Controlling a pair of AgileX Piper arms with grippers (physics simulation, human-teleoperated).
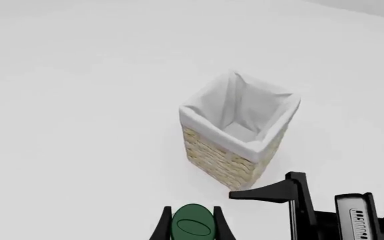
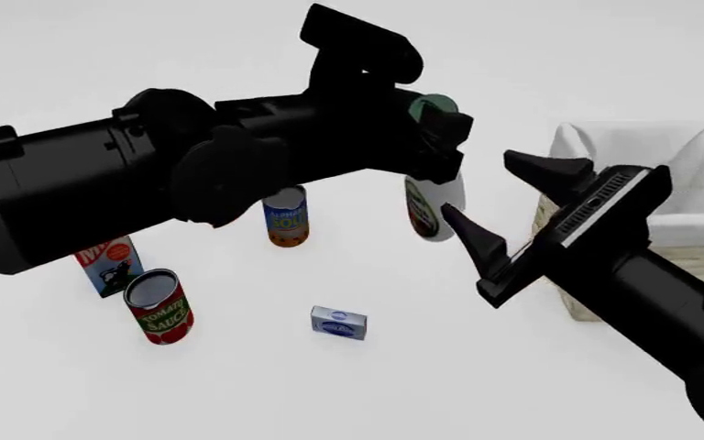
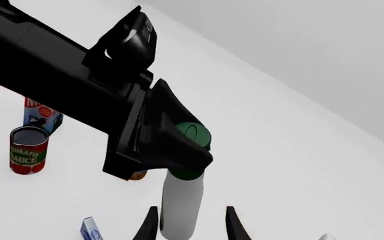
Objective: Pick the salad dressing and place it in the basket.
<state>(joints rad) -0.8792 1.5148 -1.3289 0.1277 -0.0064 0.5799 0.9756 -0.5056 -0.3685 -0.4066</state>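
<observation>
Simulated bare white table (image 2: 475, 385), scattered groceries

Salad dressing (image 2: 431, 211): white bottle, dark green cap, green-red oval label. Basket (image 1: 235, 131): tan weave, white liner. Tomato sauce can (image 2: 159, 306): red. Soup can (image 2: 286, 216): blue-orange.

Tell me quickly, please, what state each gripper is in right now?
Left gripper: closed on the salad dressing, held by its green cap.
Right gripper: open, holding nothing.
</observation>
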